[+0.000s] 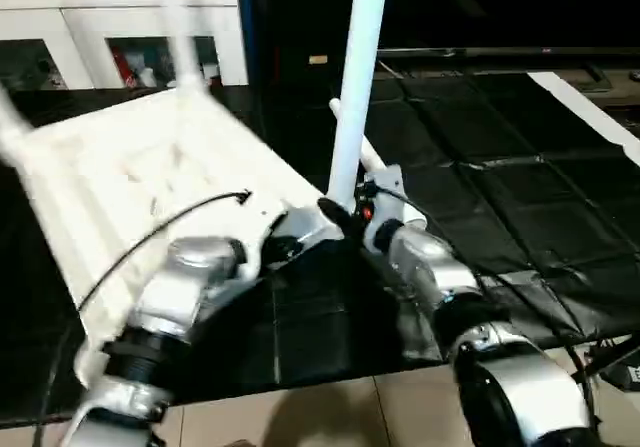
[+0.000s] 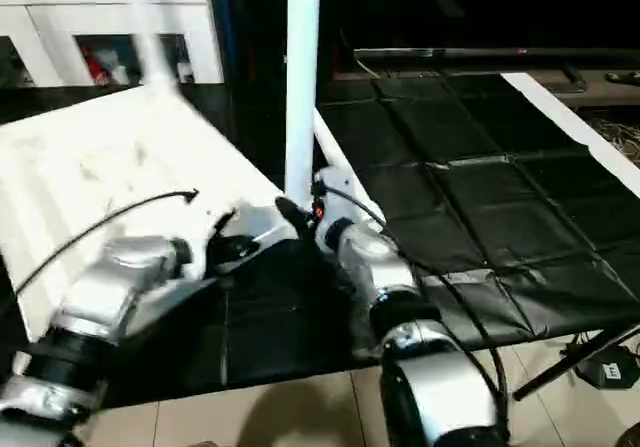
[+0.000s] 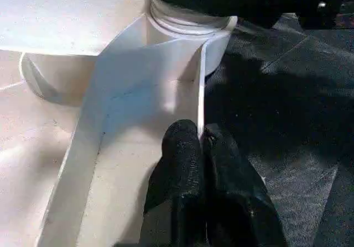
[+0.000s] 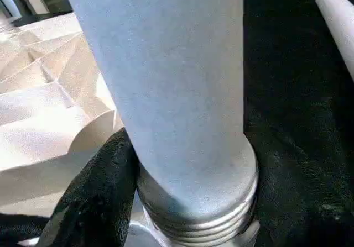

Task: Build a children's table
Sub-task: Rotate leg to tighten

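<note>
Our wrist views both baring threads on the upright leg in our right gripper's grasp; left gripper clamping the tabletop's rim.

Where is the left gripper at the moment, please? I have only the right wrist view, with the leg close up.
Observer: The left gripper is shut on the thin side wall of the table top, right beside the corner socket that takes your leg.
Operator: Thank you. Does the leg stand straight?
Observer: From the head camera it stands about upright out of that near corner, with the right gripper at its base.
Operator: Is any other leg in place?
Observer: A second leg, blurred, rises from the far corner of the upturned top.
</note>
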Motion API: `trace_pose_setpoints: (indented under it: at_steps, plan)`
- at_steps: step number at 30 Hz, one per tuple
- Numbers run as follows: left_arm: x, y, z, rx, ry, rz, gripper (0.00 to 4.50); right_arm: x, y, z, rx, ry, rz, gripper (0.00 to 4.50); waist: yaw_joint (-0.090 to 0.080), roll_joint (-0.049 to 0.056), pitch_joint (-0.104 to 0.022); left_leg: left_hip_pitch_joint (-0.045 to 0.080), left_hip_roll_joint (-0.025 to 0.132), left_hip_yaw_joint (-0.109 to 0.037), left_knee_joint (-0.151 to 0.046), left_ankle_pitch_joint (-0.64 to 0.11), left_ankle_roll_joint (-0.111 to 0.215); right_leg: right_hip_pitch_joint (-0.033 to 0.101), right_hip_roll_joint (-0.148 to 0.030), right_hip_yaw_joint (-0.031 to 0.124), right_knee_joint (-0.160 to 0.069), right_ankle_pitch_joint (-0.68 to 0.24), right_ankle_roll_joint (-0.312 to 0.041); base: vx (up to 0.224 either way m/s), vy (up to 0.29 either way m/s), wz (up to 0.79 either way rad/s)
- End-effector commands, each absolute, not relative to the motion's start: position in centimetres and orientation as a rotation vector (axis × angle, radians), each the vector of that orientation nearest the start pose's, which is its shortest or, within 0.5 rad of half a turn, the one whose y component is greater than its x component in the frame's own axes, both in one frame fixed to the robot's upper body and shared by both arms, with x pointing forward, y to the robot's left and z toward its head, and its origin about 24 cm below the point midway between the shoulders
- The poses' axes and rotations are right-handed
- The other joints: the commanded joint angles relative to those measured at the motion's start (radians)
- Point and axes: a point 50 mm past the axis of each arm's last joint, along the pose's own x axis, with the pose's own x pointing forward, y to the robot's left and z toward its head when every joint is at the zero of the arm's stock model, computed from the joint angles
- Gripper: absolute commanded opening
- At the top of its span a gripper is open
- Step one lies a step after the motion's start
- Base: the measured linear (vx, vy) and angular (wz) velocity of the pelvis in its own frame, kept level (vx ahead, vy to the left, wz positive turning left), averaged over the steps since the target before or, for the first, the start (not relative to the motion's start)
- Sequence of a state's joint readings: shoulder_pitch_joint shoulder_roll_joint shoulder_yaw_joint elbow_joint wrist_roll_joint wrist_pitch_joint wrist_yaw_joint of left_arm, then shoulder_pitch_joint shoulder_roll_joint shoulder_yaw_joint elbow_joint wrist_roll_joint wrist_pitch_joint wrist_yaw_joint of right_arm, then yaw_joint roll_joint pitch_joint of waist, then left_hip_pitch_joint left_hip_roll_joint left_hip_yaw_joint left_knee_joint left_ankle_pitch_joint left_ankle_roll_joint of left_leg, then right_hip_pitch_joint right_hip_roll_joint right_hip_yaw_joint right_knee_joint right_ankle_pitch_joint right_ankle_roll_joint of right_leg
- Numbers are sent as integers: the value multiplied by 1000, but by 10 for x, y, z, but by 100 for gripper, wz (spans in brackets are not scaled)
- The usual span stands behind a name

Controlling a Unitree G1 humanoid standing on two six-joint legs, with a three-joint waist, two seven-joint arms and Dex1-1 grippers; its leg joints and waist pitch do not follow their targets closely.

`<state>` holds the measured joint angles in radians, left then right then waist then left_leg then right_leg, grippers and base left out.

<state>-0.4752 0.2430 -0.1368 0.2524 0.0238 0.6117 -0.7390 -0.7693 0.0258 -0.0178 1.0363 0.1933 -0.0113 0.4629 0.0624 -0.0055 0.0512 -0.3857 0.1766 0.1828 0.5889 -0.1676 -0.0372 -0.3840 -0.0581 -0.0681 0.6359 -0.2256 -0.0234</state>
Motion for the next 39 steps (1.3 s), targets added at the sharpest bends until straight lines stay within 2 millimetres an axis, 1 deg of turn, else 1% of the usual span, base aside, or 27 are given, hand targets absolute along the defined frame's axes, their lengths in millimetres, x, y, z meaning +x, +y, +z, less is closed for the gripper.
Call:
trace_pose_setpoints:
  at_steps: [1,2,3,5,6,7,8,9,10,11,12,13,14,15,17,19,20,23,24,26,30,31,34,36,37,38,39]
  plan:
    - [318,105,72,193,429,-845,0,335,-25,22,214,370,781,322,9,2,-60,21,63,-25,-68,-183,31,39,-100,58,-83,-98,-237,0,0,0]
    - [318,109,72,199,433,-838,0,336,-27,22,209,367,776,336,9,2,-60,20,64,-26,-69,-186,28,40,-101,58,-82,-102,-234,0,0,0]
    - [317,122,69,225,451,-833,0,339,-37,23,196,351,765,336,9,3,-60,19,63,-27,-70,-194,27,39,-101,58,-82,-110,-230,0,0,0]
    - [315,129,67,247,459,-849,0,342,-46,25,163,326,753,345,6,5,-59,19,63,-28,-71,-206,24,38,-101,58,-84,-120,-227,0,0,0]
    - [314,132,66,250,465,-860,0,343,-51,26,146,312,758,363,6,5,-60,20,63,-27,-70,-202,24,38,-102,59,-84,-110,-228,0,0,0]
    - [312,139,65,265,471,-891,0,345,-64,27,133,282,772,375,6,8,-60,20,63,-27,-70,-200,25,38,-102,60,-84,-105,-229,0,0,0]
    - [311,141,65,270,474,-899,0,345,-68,28,129,273,777,381,6,6,-61,19,63,-26,-69,-193,29,40,-100,59,-81,-88,-232,0,0,0]
    - [310,143,65,277,473,-918,0,346,-73,30,129,258,790,385,9,10,-62,21,64,-26,-68,-182,32,40,-99,58,-80,-66,-237,0,0,0]
    - [309,145,66,275,469,-937,0,346,-77,31,135,246,806,385,9,10,-62,21,64,-26,-68,-182,32,40,-99,58,-80,-66,-237,0,0,0]
    - [307,149,66,254,479,-955,0,345,-86,35,134,218,857,407,8,9,-63,19,64,-25,-67,-174,42,43,-98,57,-75,-30,-246,0,0,0]
    - [307,151,67,262,476,-968,0,344,-90,37,128,204,884,407,12,14,-64,22,66,-26,-65,-164,49,41,-99,57,-73,-9,-253,0,0,0]
    - [307,152,68,283,464,-987,0,344,-94,38,126,196,906,423,13,12,-64,22,65,-25,-65,-163,54,41,-97,57,-75,-4,-256,0,0,0]
    - [305,156,67,296,474,-1017,0,343,-101,41,121,186,934,423,17,13,-63,21,65,-25,-65,-171,62,42,-96,56,-76,-9,-255,0,0,0]
    - [305,156,67,296,474,-1017,0,343,-101,41,121,186,934,432,22,12,-64,22,67,-24,-66,-164,60,42,-97,56,-72,-4,-256,0,0,0]
    - [298,165,68,341,481,-1160,0,338,-121,49,95,171,1068,442,32,13,-63,22,67,-24,-64,-172,63,42,-96,54,-74,-18,-253,0,0,0]
    - [295,168,68,361,492,-1205,0,337,-125,52,83,171,1111,442,39,15,-64,23,69,-23,-64,-171,63,40,-94,53,-71,-19,-252,0,0,0]
    - [292,170,68,379,508,-1257,0,335,-129,55,71,179,1174,442,39,14,-64,23,69,-22,-64,-170,63,40,-93,53,-71,-17,-254,0,0,0]
    - [290,172,69,387,515,-1297,0,333,-132,58,58,194,1242,442,54,15,-62,27,71,-21,-65,-187,54,35,-97,53,-73,-50,-260,0,0,0]
    - [289,172,70,396,526,-1345,0,329,-132,58,16,222,1331,442,56,13,-63,27,72,-22,-66,-196,49,35,-98,53,-74,-63,-260,0,0,0]
    - [287,173,70,410,541,-1388,0,326,-132,58,-27,245,1393,442,61,14,-62,28,72,-23,-67,-202,41,33,-98,53,-74,-76,-261,0,0,0]
    - [284,174,69,458,570,-1460,0,324,-126,57,-87,277,1476,442,73,11,-62,30,72,-22,-69,-205,30,32,-100,56,-75,-84,-256,0,0,0]
    - [284,175,69,472,576,-1480,0,323,-123,56,-101,284,1504,442,74,9,-62,29,71,-22,-68,-207,31,32,-100,55,-76,-91,-254,0,0,0]
    - [282,176,68,493,586,-1514,0,321,-119,55,-128,297,1548,442,74,11,-63,29,73,-23,-70,-202,27,32,-102,55,-73,-88,-250,0,0,0]
    - [281,176,68,513,594,-1535,0,320,-116,55,-147,309,1585,442,73,8,-64,28,73,-23,-69,-191,29,33,-101,55,-71,-68,-253,0,0,0]
    - [281,177,67,530,600,-1545,0,318,-114,54,-163,324,1619,442,72,3,-63,27,73,-21,-69,-190,33,34,-101,55,-71,-67,-255,0,0,0]
    - [281,177,67,532,600,-1546,0,318,-114,54,-164,326,1623,442,73,5,-64,27,72,-23,-68,-189,35,35,-103,54,-70,-69,-256,0,0,0]
    - [281,177,66,539,603,-1550,0,317,-113,54,-170,332,1638,442,73,4,-63,26,72,-22,-68,-186,38,35,-103,54,-71,-76,-253,0,0,0]
